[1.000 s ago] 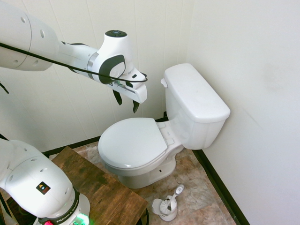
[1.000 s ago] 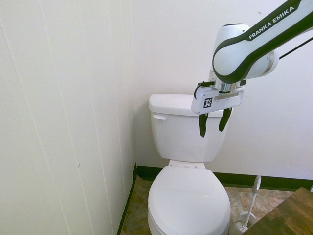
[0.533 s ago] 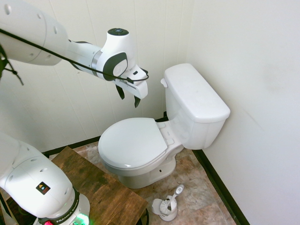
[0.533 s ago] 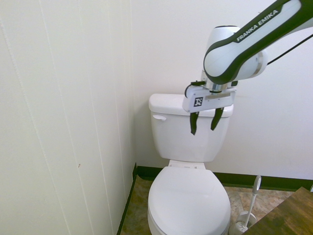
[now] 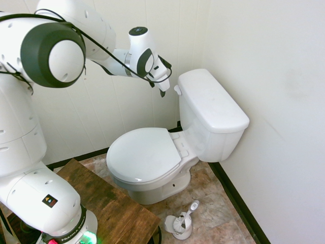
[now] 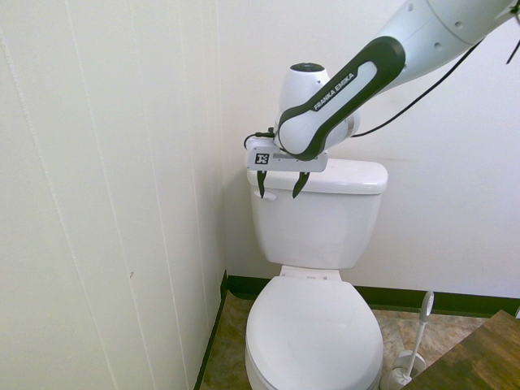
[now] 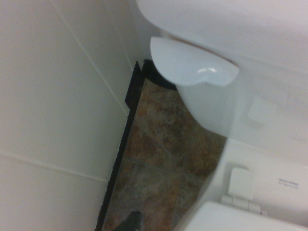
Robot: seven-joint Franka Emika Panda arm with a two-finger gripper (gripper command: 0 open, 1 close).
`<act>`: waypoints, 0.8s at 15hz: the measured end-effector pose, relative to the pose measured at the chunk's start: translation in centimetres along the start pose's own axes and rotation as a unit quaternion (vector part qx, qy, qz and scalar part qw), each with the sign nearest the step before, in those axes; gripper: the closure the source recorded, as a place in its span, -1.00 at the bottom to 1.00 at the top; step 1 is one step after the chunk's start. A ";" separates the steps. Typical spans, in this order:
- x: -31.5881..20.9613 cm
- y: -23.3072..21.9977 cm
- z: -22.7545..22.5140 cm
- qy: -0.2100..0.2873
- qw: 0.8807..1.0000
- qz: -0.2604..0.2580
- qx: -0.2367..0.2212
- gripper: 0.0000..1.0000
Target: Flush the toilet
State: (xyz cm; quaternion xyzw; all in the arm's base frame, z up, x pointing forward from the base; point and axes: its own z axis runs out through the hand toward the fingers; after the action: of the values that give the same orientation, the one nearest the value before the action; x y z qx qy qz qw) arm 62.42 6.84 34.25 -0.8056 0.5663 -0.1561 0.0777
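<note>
The toilet (image 5: 147,155) is glossy white, with its oval seat lid down and a boxy tank (image 5: 210,109) against the back wall. A small white flush lever (image 5: 177,90) sits on the tank's front corner nearest the panelled side wall. My gripper (image 5: 157,89) hangs open just in front of that corner, fingers pointing down. In the second exterior view the gripper (image 6: 278,195) straddles the lever (image 6: 272,195), which shows between the two dark fingers. In the wrist view the lever (image 7: 192,67) appears close up, under the tank's edge (image 7: 231,19).
The panelled side wall (image 6: 122,203) stands close to the tank's lever side. A white toilet brush in its holder (image 5: 182,221) rests on the floor beside the bowl. A dark wooden board (image 5: 106,201) lies in front of the toilet. Brown tile floor (image 7: 163,144) shows below.
My arm has swung from over the seat lid toward the side wall and tank corner. The gripper now hangs at the flush lever, still open.
</note>
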 end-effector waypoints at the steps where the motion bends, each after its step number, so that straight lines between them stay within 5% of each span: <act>1: 0.3 -0.9 0.8 0.004 1.000 0.010 0.003 1.00; 12: 2.6 -6.1 3.6 0.030 0.997 0.055 0.044 1.00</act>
State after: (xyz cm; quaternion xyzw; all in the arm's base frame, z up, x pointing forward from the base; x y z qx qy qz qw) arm 69.85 6.31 33.17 -0.7640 0.6044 -0.2004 0.1041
